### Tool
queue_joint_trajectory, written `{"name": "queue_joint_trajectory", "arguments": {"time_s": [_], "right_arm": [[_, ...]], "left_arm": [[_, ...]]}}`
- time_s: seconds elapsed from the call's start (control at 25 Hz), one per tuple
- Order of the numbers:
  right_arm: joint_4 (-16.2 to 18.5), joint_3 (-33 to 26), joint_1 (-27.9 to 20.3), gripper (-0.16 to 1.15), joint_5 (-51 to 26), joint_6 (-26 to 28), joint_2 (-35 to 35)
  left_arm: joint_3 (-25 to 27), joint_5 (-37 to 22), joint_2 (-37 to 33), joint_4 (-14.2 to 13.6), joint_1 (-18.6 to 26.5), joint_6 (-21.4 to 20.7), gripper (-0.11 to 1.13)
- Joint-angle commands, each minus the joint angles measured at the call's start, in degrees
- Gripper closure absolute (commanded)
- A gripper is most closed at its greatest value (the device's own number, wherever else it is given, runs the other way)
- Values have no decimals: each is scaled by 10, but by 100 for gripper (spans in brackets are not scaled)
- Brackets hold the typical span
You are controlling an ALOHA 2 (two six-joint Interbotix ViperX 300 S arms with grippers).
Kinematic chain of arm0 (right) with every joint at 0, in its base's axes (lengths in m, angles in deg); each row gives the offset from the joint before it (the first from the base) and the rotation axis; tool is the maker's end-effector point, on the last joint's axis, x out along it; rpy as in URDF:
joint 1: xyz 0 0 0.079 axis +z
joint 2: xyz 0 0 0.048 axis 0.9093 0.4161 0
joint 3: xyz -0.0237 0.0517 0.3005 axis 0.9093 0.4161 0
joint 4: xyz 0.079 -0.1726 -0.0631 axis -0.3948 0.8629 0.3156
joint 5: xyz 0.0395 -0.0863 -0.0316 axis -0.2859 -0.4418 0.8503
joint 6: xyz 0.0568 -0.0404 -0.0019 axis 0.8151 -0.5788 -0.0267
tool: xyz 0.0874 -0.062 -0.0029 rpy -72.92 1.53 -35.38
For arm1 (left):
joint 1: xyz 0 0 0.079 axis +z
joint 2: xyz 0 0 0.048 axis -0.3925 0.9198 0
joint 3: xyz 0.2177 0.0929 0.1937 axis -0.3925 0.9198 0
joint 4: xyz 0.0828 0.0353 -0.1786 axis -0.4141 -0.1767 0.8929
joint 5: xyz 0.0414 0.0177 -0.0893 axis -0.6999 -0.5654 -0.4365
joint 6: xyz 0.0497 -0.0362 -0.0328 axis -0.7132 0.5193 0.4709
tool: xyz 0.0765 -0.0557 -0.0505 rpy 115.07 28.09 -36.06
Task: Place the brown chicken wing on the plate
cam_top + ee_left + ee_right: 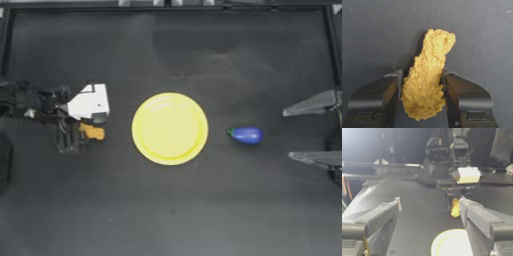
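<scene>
While clamped on one chicken wing (pixel 427 80), left hand (pixel 83 134) hovering over counter (pixel 171 210) just left of one yellow plate (pixel 169 128). Wing partly hidden by hand from above. One blue eggplant (pixel 246 134) right of plate. Right hand (pixel 314 131) parked at right edge, spread wide.

Your left gripper (pixel 91 131) sits at the table's left side, jaws closed around the brown chicken wing (pixel 427 80). Your right gripper (pixel 304 132) waits drawn back at the right edge, jaws spread wide, gripping nothing.
</scene>
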Motion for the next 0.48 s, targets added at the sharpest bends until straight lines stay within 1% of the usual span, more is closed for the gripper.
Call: {"name": "queue_joint_trajectory", "arguments": {"time_s": [0.04, 0.24, 0.36, 0.48], "right_arm": [[1, -10, 0, -1, 0, -2, 4], [-1, -11, -1, -1, 0, -2, 4], [-2, -11, 0, -2, -1, -2, 4], [-3, -11, 0, -1, -3, -1, 4]], "left_arm": [[-12, -3, -15, 1, -1, -1, 69], [-19, -9, -39, 1, -5, 0, 66], [-32, -12, -59, 1, -8, 0, 66], [-55, -21, -76, 1, -13, -2, 66]]}}
